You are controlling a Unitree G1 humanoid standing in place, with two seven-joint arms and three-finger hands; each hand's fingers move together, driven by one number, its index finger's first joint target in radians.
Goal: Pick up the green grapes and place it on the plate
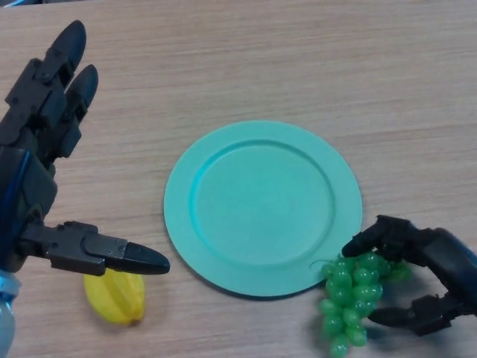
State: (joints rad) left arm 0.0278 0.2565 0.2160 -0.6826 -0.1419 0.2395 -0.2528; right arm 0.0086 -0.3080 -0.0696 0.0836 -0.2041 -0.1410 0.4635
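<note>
Right hand (436, 276) is pinching the green grapes (354, 298) just off the teal plate (261, 257) rim while the left hand (45, 156) is hovering, fingers spread, over a yellow starfruit (115, 298).

one camera only, the head view, sitting up high and looking steeply down at the wooden worktop (313, 67). it is sitting close in, with the plate (262, 207) filling the middle, the left robot hand (45, 142) entering at the left edge and the right robot hand (428, 272) at the lower right.
</note>
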